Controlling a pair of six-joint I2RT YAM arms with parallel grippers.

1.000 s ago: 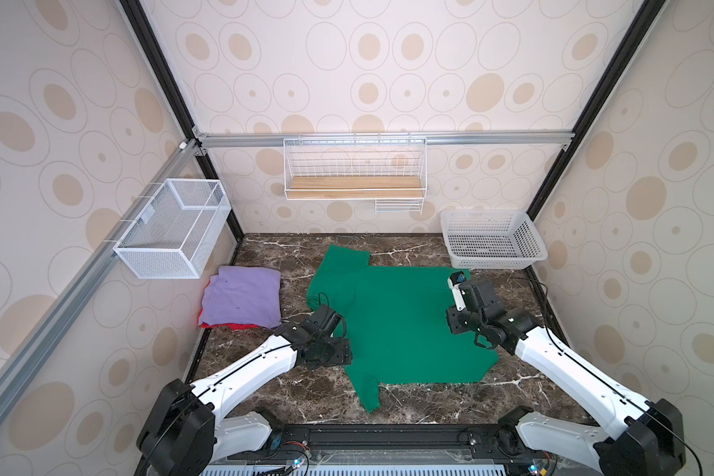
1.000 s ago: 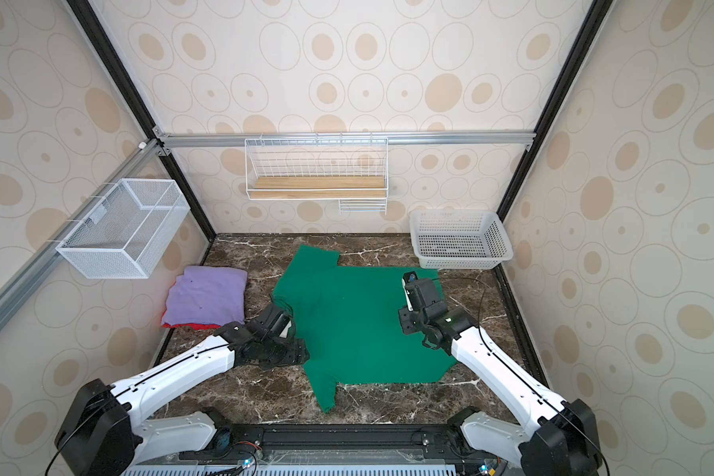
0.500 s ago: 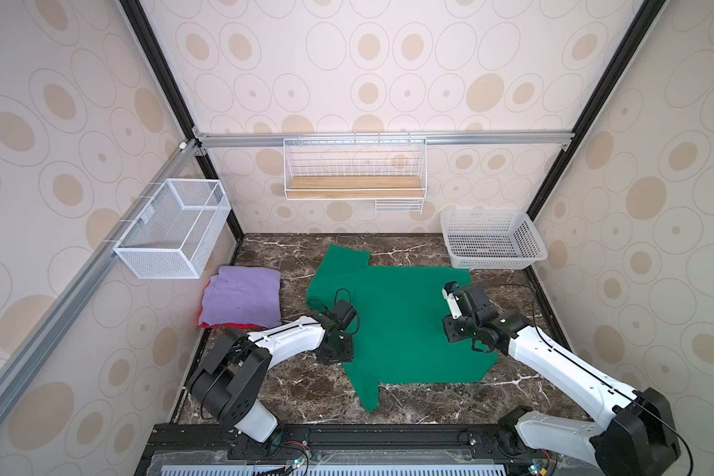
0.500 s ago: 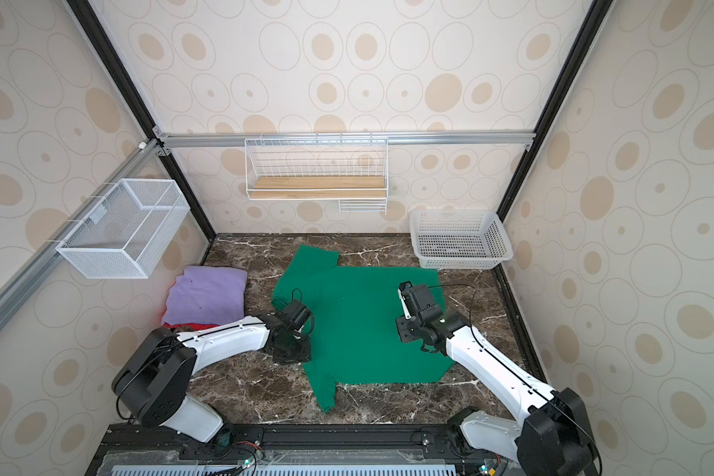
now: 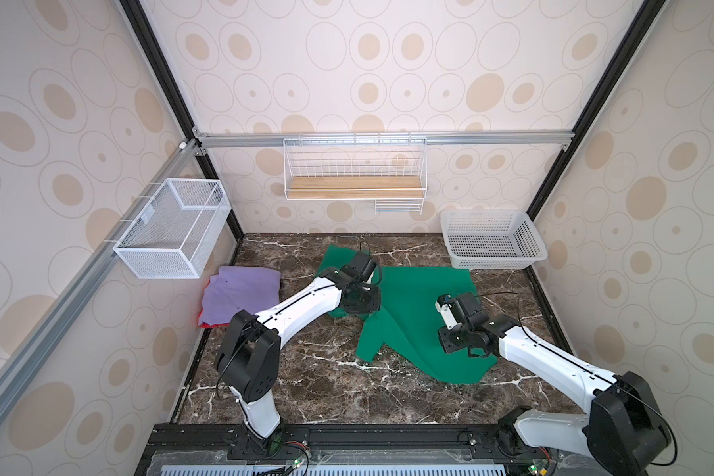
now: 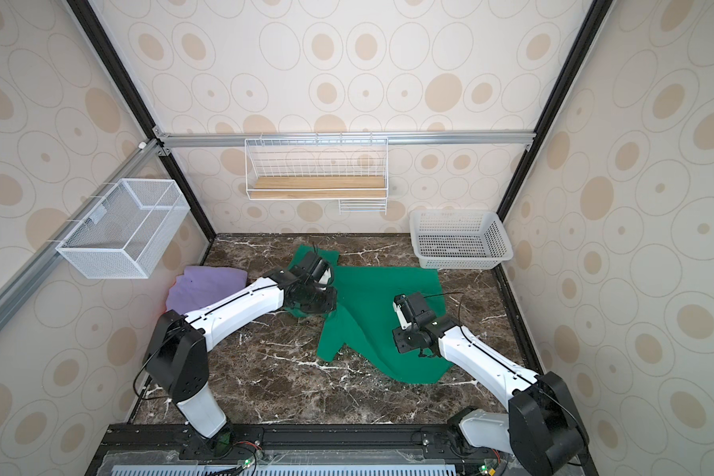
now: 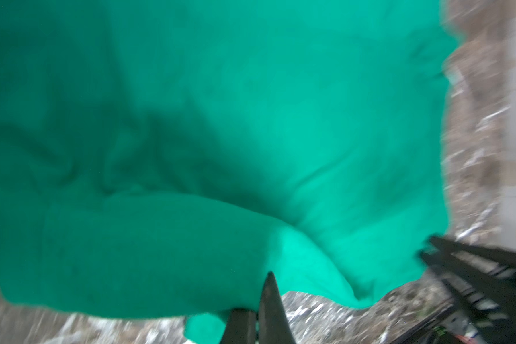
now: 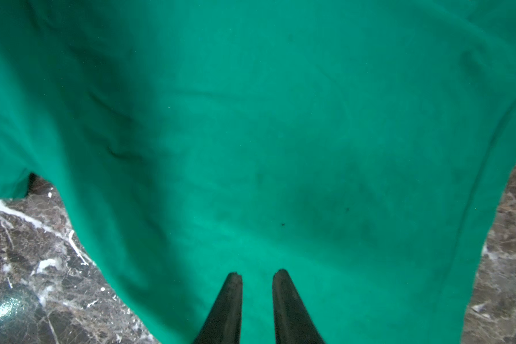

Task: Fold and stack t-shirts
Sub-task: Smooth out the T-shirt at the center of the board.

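The green t-shirt (image 5: 421, 313) lies spread on the marble table in both top views, its left side pulled up and bunched. My left gripper (image 5: 361, 307) is shut on that edge and holds it off the table. In the left wrist view the cloth (image 7: 221, 149) drapes over one finger of the gripper (image 7: 257, 311). My right gripper (image 5: 454, 336) hovers over the shirt's right half. In the right wrist view its fingertips (image 8: 234, 277) stand slightly apart, nothing between them, cloth (image 8: 280, 134) beneath. A folded purple t-shirt (image 5: 240, 294) rests on a red t-shirt (image 5: 202, 323) at the left wall.
A white plastic basket (image 5: 493, 239) stands at the back right corner. A wire basket (image 5: 170, 235) hangs on the left wall and a wire shelf with a wooden board (image 5: 353, 187) on the back wall. Bare marble (image 5: 326, 391) lies in front of the shirt.
My left gripper closed on the green shirt's left edge and carried it up and toward the back right, bunching that side. The right gripper shifted slightly forward over the shirt.
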